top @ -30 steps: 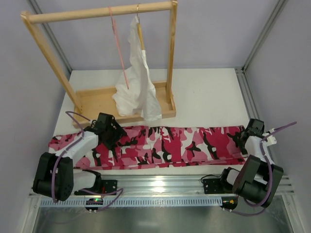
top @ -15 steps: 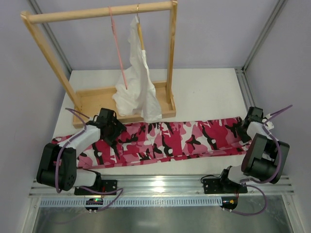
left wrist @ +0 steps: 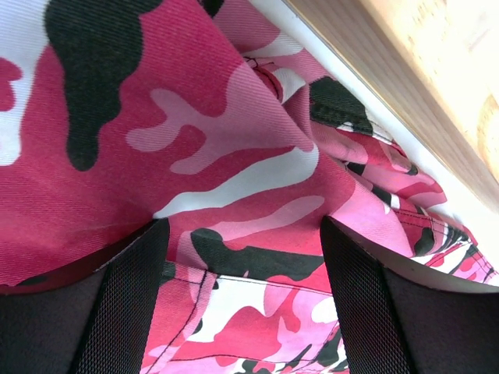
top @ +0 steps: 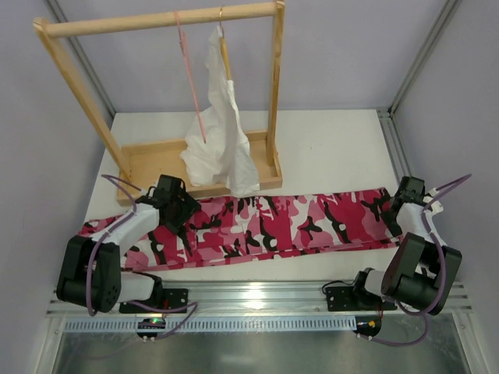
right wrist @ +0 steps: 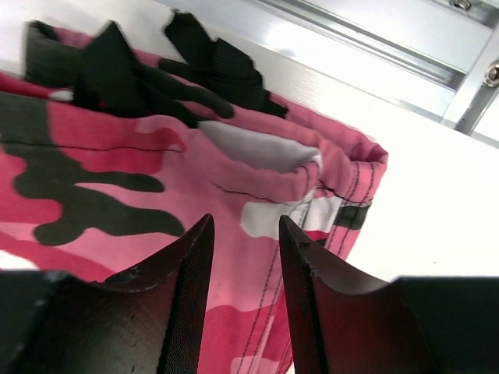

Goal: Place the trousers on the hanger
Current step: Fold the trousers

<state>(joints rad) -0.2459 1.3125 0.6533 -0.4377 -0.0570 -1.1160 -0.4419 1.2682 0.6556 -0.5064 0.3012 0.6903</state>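
The trousers (top: 273, 222) lie flat across the table, in pink, white and black camouflage, with the leg-hem end on the right. My left gripper (top: 181, 222) is low on the left part. In the left wrist view it (left wrist: 243, 234) is open wide, with bunched trousers cloth (left wrist: 234, 140) between and over the fingers. My right gripper (top: 392, 210) is at the leg-hem end. In the right wrist view it (right wrist: 245, 234) is open by a narrow gap just above the leg hems. The thin pink hanger (top: 191, 78) hangs from the rack's top bar.
The wooden rack (top: 156, 164) stands behind the trousers, its base (left wrist: 437, 86) close to my left gripper. A white garment (top: 222, 117) hangs on a tan hanger beside the pink one. A metal rail (right wrist: 374, 39) runs along the table's right edge.
The trousers have slid back toward the rack and now lie slightly slanted. Both grippers moved back with them. Little differs over the last half second.
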